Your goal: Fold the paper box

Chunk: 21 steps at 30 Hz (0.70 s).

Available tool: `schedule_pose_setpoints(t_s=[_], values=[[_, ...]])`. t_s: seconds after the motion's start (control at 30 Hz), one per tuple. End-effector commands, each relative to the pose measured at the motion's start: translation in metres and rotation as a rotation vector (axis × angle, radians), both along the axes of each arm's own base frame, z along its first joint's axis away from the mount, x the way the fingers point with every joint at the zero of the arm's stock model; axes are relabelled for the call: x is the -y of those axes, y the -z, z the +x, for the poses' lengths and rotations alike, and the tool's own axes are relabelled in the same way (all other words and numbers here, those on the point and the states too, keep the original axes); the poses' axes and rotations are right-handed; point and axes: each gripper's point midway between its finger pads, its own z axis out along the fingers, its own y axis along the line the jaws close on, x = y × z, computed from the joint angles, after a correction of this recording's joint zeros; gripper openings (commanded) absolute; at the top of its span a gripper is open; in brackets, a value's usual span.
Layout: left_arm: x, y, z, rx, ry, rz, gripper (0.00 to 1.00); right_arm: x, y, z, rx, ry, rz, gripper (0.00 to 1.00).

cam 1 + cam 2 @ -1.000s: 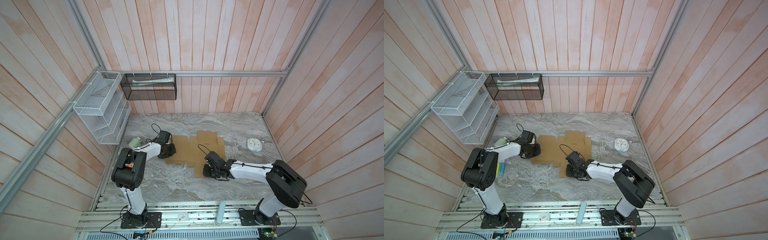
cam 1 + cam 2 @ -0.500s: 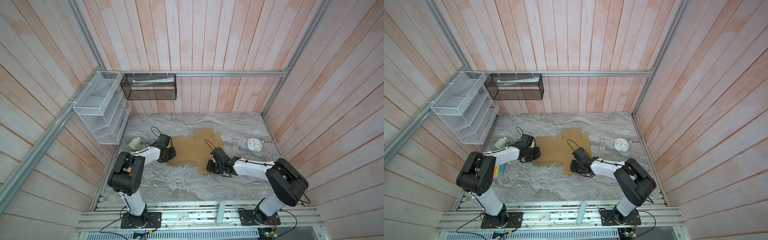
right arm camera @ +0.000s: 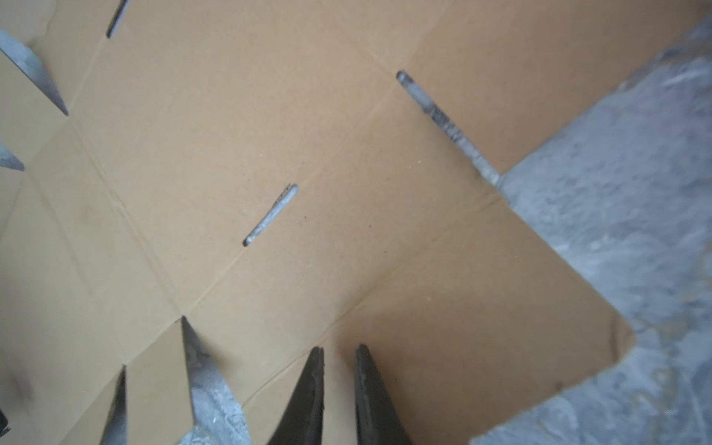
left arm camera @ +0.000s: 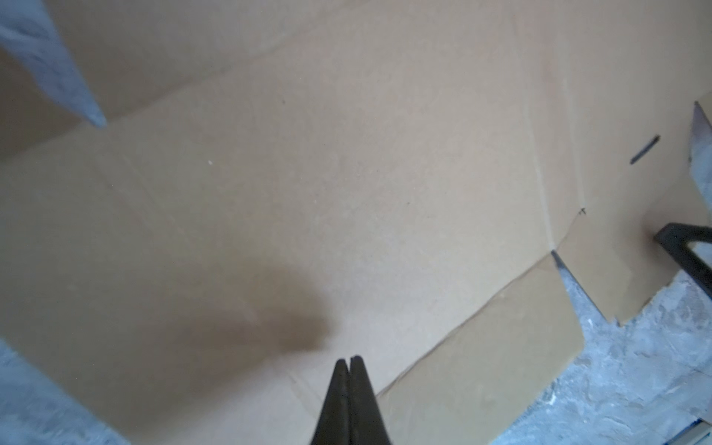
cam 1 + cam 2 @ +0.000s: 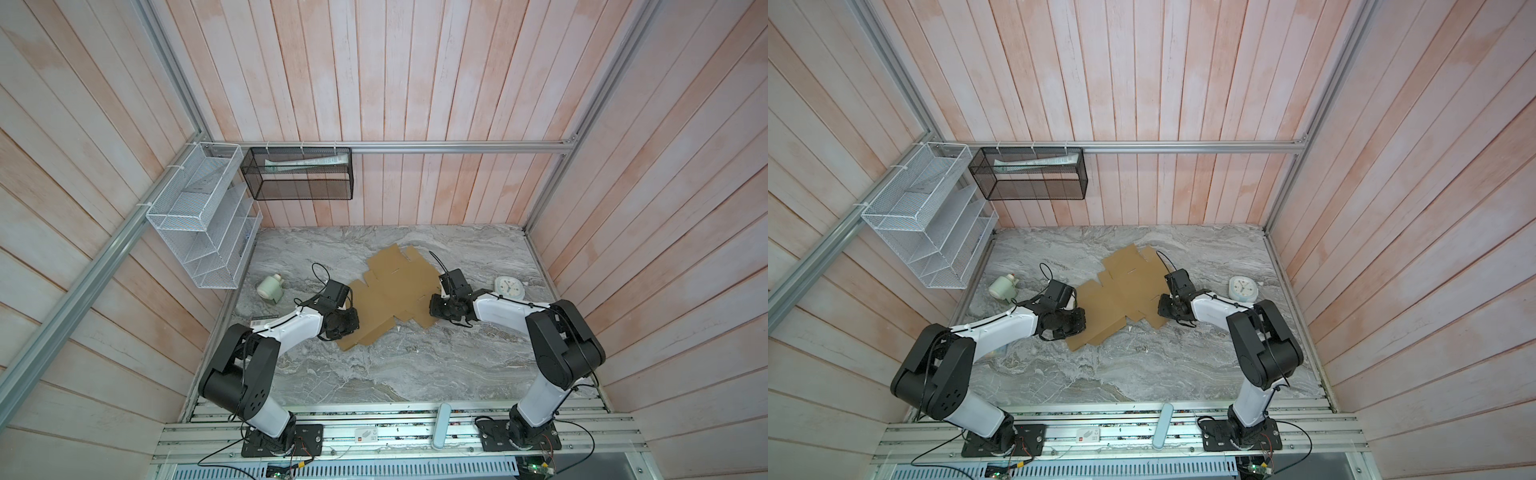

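The paper box (image 5: 395, 291) (image 5: 1121, 293) is a flat, unfolded brown cardboard sheet, lying askew on the marble table in both top views. My left gripper (image 5: 347, 325) (image 5: 1076, 322) is low over its left part. In the left wrist view it (image 4: 350, 360) is shut, tips over the bare cardboard (image 4: 346, 173), holding nothing. My right gripper (image 5: 437, 308) (image 5: 1163, 308) is at the sheet's right edge. In the right wrist view it (image 3: 340, 348) is open by a narrow gap above a flap (image 3: 443, 308), nothing between its fingers. Creases and small slits (image 3: 269, 215) show.
A white clock (image 5: 510, 286) lies behind the right arm. A pale green bottle (image 5: 271, 287) lies at the left, with a white wire rack (image 5: 199, 224) and black mesh basket (image 5: 299, 174) on the walls. A pale blue bar (image 5: 440, 426) lies on the front rail.
The cardboard sheet has turned on the table. My left gripper moved nearer the front, my right gripper moved back and to the right, and its jaws narrowed slightly.
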Motion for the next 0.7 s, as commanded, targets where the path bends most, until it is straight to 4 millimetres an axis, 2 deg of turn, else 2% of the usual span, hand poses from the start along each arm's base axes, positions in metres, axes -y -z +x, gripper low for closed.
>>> schedule_pose_setpoints(t_s=[0.0, 0.13, 0.33, 0.5, 0.6, 0.67], values=[[-0.003, -0.034, 0.027, 0.091, -0.007, 0.003, 0.0, -0.007, -0.023, 0.004, 0.032, -0.039, -0.015, 0.18], [-0.012, -0.05, 0.059, 0.137, -0.021, 0.01, 0.0, -0.023, -0.046, -0.007, 0.056, -0.048, 0.016, 0.18], [-0.011, -0.046, 0.091, 0.154, -0.008, 0.02, 0.0, -0.07, -0.052, -0.03, 0.049, -0.069, 0.099, 0.18], [-0.008, -0.025, 0.094, 0.126, -0.008, 0.012, 0.0, -0.117, -0.042, -0.033, 0.023, -0.111, 0.181, 0.18], [-0.013, -0.011, 0.084, 0.104, -0.023, 0.024, 0.0, -0.139, -0.034, -0.03, 0.008, -0.153, 0.177, 0.17], [-0.017, -0.001, 0.074, 0.087, -0.036, 0.03, 0.0, -0.146, -0.027, -0.028, -0.007, -0.17, 0.175, 0.17]])
